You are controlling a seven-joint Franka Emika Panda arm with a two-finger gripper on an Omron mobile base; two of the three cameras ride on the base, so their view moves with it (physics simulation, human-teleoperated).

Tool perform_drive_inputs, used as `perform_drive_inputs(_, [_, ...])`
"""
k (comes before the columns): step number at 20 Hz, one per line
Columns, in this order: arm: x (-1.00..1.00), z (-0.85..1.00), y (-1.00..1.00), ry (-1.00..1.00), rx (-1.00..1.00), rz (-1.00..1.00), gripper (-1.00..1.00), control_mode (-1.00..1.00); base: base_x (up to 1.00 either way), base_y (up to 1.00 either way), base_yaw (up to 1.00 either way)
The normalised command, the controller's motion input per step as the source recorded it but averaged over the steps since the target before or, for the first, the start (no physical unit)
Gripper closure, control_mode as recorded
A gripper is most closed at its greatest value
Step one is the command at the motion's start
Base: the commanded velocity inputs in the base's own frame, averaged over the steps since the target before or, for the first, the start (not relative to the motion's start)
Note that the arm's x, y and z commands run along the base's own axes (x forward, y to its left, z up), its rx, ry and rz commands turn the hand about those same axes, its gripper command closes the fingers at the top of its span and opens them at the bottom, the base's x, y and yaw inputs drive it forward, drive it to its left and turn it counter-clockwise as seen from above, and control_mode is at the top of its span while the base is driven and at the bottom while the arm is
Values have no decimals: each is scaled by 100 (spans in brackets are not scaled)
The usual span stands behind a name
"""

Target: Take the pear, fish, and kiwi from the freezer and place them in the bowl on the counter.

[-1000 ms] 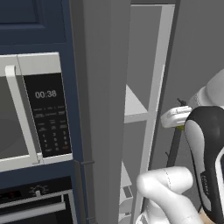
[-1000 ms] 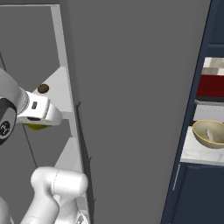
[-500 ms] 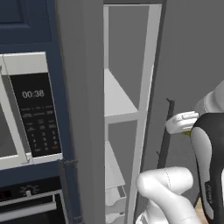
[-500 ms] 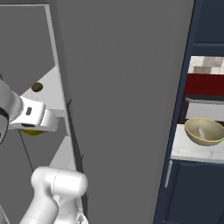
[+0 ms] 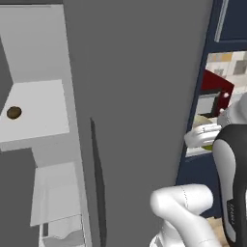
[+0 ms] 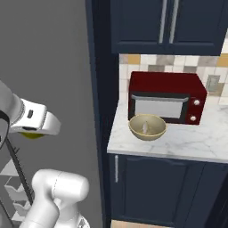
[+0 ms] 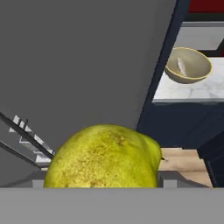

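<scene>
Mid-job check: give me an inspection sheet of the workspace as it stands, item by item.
Surface: white marble counter over navy cabinets.
Pear: yellow-green, held in the gripper, off the counter, left of the bowl.
Kiwi: lies alone on a white freezer shelf.
Fish: a pale sliver lies inside the bowl; too small to confirm.
Bowl: tan, upright on the counter, in front of the red microwave.
Freezer door: grey, open.
Clutter: nothing seen.
Gripper: shut on the pear.
Cables: nothing seen.
Surroundings: navy upper cabinets, tiled backsplash, wall socket.
</scene>
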Motion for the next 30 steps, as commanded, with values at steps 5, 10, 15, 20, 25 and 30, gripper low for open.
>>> perform_drive_inputs(5, [0,0,0,0,0,0,100,100,8,-85,-5])
perform_drive_inputs(10, [0,0,0,0,0,0,100,100,29,-66,-6])
perform_drive_inputs(15, [0,0,0,0,0,0,100,100,33,-55,-4])
perform_drive_inputs(20, [0,0,0,0,0,0,100,100,55,-24,0])
perform_drive_inputs(25, [0,0,0,0,0,0,100,100,62,-6,0])
perform_drive_inputs(30, [0,0,0,0,0,0,100,100,46,-32,0])
